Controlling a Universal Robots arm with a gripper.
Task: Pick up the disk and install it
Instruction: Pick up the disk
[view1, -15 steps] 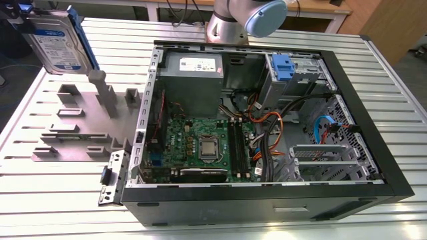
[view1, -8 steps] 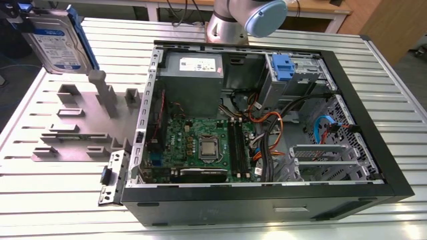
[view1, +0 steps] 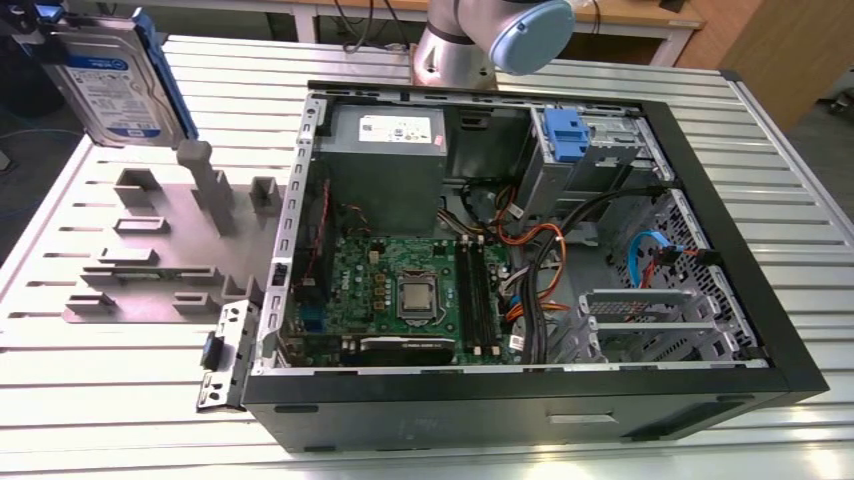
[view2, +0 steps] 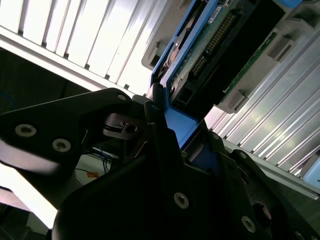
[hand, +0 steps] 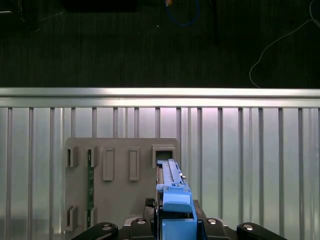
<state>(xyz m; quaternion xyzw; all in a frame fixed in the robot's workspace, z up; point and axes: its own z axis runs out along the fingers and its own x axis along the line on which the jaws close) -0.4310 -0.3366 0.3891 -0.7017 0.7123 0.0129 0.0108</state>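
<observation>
Black fingers (view2: 159, 127) of the gripper (view2: 166, 120) are closed on the blue carrier edge of the disk (view1: 118, 85), holding it upright on its edge. The disk hangs over the grey slotted holder block (view1: 147, 250) at the exterior view's left. Beside the block, toward the exterior view's right, an open computer case (view1: 534, 400) lies on the ribbed metal table (view1: 120, 390), its motherboard (view1: 400, 290) exposed

Exterior view: bright, even, case (view1: 534, 400) interior shadowed | second wrist view: table (view2: 50, 30) slats glaring white, gripper (view2: 175, 122) dark | first wrist view: floor (hand: 150, 50) dim
</observation>
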